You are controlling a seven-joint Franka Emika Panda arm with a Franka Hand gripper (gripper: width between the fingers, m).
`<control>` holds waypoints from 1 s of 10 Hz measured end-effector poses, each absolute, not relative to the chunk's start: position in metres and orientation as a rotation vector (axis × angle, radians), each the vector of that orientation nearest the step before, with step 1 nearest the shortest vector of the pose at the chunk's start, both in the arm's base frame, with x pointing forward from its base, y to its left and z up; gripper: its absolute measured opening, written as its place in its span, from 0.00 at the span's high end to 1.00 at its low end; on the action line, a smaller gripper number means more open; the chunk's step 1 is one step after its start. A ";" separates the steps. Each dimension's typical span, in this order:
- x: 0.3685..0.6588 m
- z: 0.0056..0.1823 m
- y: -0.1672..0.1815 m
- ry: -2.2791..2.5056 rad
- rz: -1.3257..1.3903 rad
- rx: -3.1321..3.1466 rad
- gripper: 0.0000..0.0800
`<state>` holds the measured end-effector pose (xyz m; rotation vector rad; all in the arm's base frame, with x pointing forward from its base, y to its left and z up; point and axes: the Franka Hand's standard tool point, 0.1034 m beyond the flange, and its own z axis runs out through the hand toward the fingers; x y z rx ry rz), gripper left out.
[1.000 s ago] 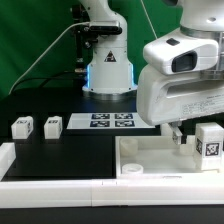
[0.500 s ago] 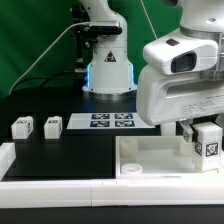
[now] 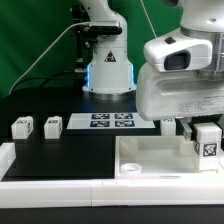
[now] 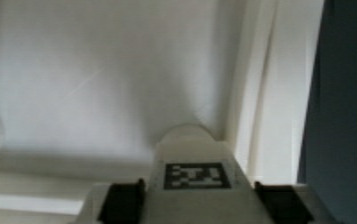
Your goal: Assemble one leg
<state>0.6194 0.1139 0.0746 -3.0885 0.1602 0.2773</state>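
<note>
My gripper (image 3: 200, 133) is shut on a leg (image 3: 208, 143), a small white post with a black-and-white marker. It holds the leg upright over the right end of the white tray-like tabletop (image 3: 150, 158). In the wrist view the leg (image 4: 196, 170) sits between my two black fingers (image 4: 125, 202), with the gripper (image 4: 200, 206) above the tabletop's inner surface (image 4: 104, 90) near its raised rim (image 4: 264, 70). Two more legs (image 3: 21, 127) (image 3: 52, 125) lie on the black table at the exterior view's left.
The marker board (image 3: 112, 121) lies flat behind the tabletop, in front of the robot base (image 3: 108, 70). A white raised border (image 3: 40, 165) runs along the table's front and left edge. A round socket (image 3: 131, 169) shows at the tabletop's front rim.
The arm has stayed in place while the gripper closed. The leg is now gripped over the tabletop's right end.
</note>
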 end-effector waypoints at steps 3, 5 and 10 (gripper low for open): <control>0.619 0.075 0.117 0.699 0.285 -3.043 0.63; 0.620 0.075 0.120 1.007 0.280 -2.966 0.63; 0.620 0.075 0.134 1.711 0.257 -2.668 0.63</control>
